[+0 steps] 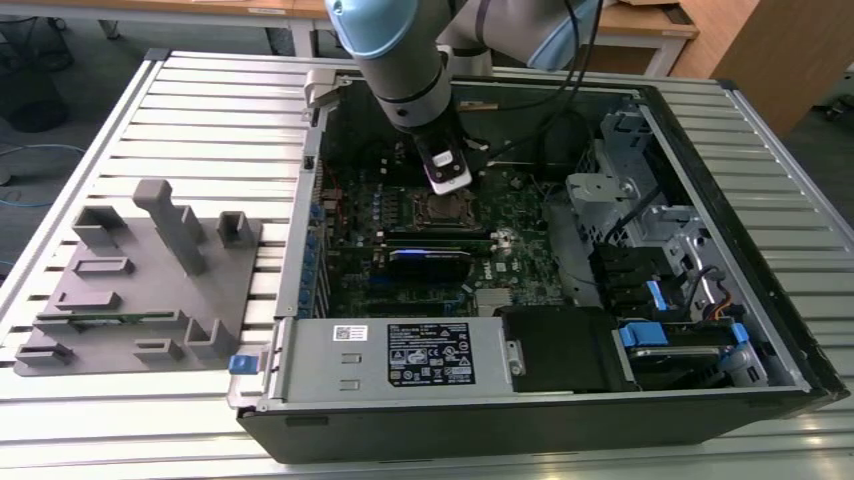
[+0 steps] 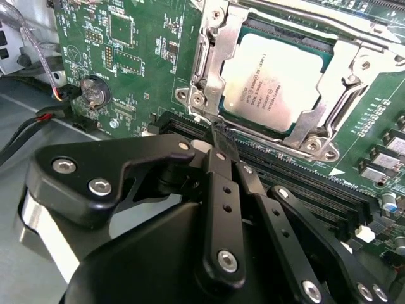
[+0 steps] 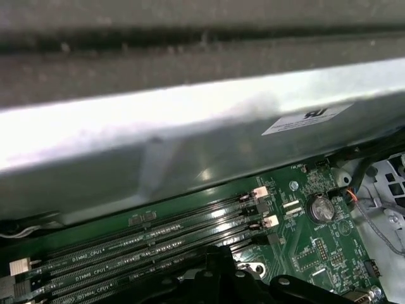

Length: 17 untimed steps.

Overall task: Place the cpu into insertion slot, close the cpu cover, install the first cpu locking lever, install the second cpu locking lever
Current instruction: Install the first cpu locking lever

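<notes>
The cpu (image 2: pixel 275 82) lies under the shut cover (image 2: pixel 215 63). In the exterior view the claw (image 1: pixel 451 185), pinched together, is at its 12 o'clock. A crooked push could slip and scratch the board (image 2: pixel 126 57).

A room with a big grey table

The grey slatted metal table (image 1: pixel 214 120) stood on a grey floor (image 1: pixel 80 95). Light brown wooden desks (image 1: pixel 174 6) stood behind it. A black wire bin (image 1: pixel 30 75) sat at the exterior view's left.
</notes>
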Motion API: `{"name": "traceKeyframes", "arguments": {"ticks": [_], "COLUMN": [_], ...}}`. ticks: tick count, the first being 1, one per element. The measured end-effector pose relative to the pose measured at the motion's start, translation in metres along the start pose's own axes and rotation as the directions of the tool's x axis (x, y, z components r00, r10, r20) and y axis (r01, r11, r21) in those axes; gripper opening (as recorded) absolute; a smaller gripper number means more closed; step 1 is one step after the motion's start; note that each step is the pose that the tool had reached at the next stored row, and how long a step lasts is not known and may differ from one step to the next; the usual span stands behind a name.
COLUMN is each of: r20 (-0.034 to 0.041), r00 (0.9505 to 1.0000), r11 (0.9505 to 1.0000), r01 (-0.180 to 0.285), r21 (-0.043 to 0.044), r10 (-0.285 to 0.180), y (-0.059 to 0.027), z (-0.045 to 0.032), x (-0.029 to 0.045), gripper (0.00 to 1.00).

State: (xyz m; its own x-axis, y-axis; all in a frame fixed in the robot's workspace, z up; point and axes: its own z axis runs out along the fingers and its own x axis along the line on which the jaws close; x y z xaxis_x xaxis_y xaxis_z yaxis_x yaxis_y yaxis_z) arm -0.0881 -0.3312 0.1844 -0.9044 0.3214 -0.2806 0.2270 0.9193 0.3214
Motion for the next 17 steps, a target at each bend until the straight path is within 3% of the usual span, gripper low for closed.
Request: {"name": "traceKeyframes", "arguments": {"ticks": [2, 5, 17], "r20": [-0.0014, -0.0022, 0.0002], "r00": [1.0000, 1.0000, 1.0000], "r11": [0.9999, 0.9999, 0.9999], "r01": [-0.004, -0.005, -0.007], "r21": [-0.0094, -0.0138, -0.0143], "r10": [0.003, 0.005, 0.007], "y": [0.0001, 0.0001, -0.0050], "z": [0.0001, 0.0002, -0.0010], "x": [0.0000, 0.0000, -0.0016], "gripper": [0.11, 0.11, 0.11]}}
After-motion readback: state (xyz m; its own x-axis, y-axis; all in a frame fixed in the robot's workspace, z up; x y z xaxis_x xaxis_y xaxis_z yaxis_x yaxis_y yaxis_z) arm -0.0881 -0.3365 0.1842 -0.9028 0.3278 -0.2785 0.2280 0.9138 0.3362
